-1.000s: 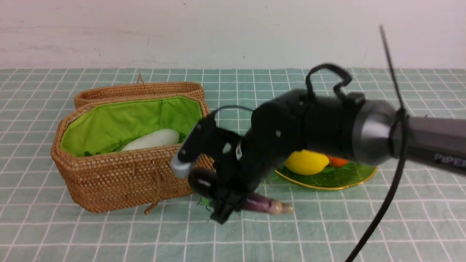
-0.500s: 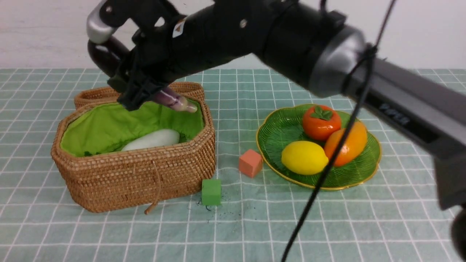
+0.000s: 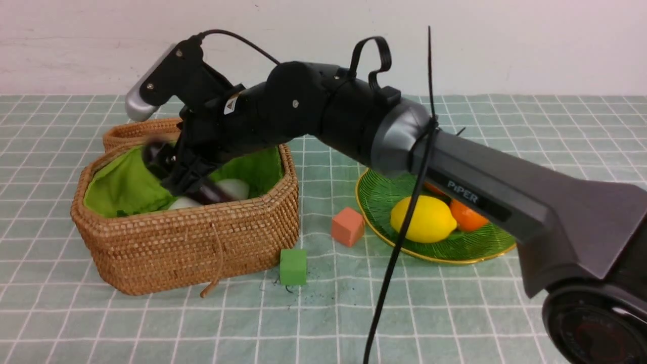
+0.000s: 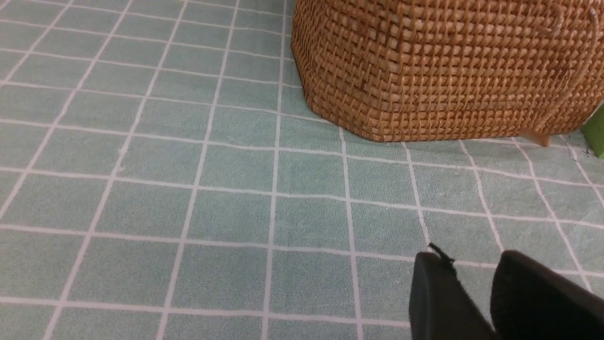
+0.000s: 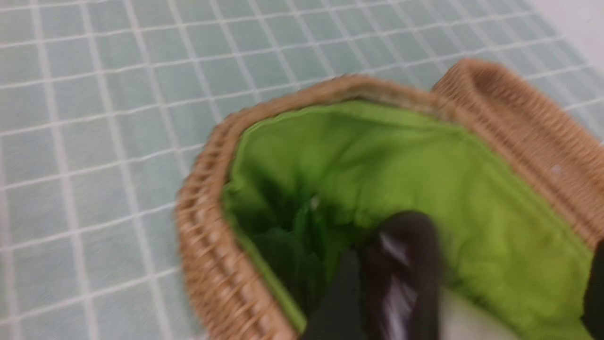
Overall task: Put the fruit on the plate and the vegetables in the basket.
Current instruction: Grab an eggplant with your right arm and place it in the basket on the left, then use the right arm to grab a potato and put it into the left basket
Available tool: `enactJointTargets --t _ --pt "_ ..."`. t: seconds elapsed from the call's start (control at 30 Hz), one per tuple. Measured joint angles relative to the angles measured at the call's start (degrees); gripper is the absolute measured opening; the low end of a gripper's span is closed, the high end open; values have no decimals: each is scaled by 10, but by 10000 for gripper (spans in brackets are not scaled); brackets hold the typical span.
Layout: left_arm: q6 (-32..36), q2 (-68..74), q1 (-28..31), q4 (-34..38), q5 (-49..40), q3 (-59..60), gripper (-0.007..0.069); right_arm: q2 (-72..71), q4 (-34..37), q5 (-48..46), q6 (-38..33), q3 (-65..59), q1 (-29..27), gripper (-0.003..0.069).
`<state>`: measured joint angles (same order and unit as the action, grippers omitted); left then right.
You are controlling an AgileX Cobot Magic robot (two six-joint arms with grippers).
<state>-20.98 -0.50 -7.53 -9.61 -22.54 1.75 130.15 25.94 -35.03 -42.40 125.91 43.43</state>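
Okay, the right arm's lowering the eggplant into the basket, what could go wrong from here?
The eggplant is coming down onto the white radish, so it may roll or wedge when released. The right claw is at the basket's mouth, so withdrawing could snag the green lining or nudge the rim.

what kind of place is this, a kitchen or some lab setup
Probably a staged robot test table, not a kitchen: a plain wall, a checked green tablecloth, and toy items such as a glossy lemon and small foam-like cubes.
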Motion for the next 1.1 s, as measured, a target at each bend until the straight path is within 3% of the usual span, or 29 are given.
enactJointTargets --t 0.13,0.33,0.57,0.77,0.9,1.1 --pt "0 0 0 0 0 0 181 -28 -36 -67 27 0 0 676" --pt "0 0 0 0 0 0 185 -111 -83 -196 106 -6 -2 640" --pt "0 0 0 0 0 0 187 -271 -103 -206 165 -209 -5 610" --pt "0 0 0 0 0 0 196 -348 -134 -249 312 -426 -5 609" --pt "0 0 0 0 0 0 197 -374 -119 -249 348 -528 -5 608" --pt "0 0 0 0 0 0 200 -396 -14 -162 424 -651 -5 605"
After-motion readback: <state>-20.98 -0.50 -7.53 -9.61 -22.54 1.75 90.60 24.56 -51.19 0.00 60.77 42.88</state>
